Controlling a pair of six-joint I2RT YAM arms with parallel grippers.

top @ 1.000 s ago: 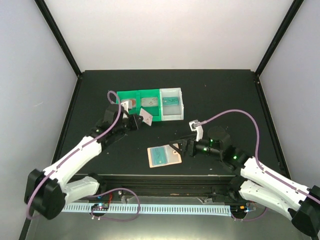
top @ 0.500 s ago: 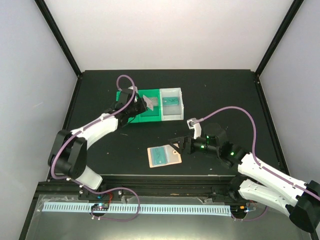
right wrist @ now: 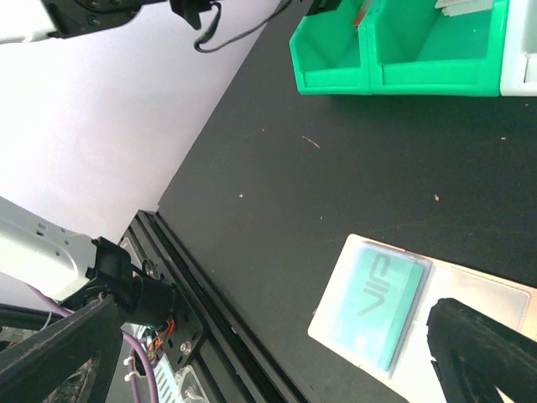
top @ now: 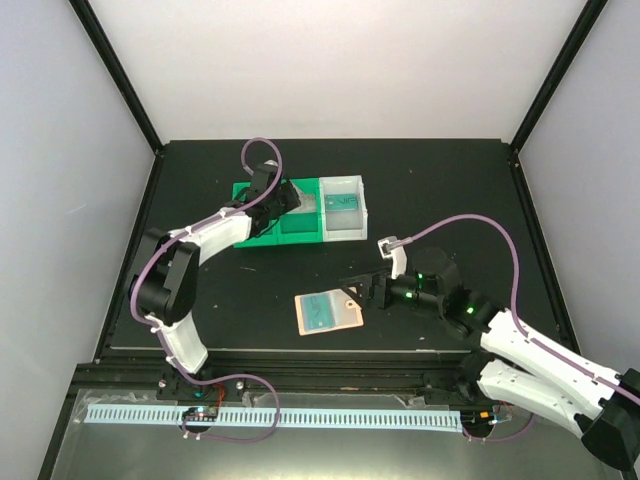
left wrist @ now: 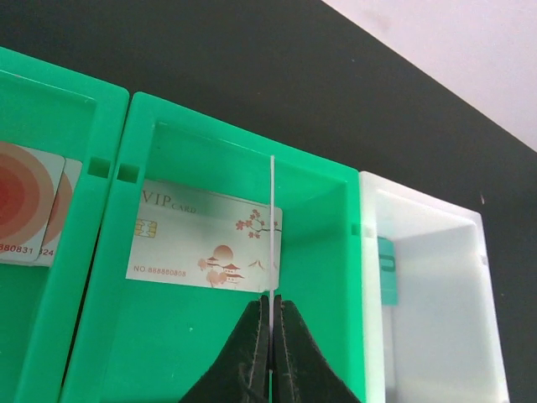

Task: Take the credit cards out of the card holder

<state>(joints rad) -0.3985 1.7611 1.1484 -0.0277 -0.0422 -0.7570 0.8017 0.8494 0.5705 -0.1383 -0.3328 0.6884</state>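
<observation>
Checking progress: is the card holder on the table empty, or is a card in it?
Not empty: a teal card lies in the tan card holder, its VIP marking facing up.

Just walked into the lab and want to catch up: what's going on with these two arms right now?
The left pincer is shut on a thin card, held edge-on over the middle green compartment of the tray, where a white VIP card lies flat. The right pincer hangs open well above the level of the card holder on the table. One teal card sits in the holder, not yet taken out.
</observation>
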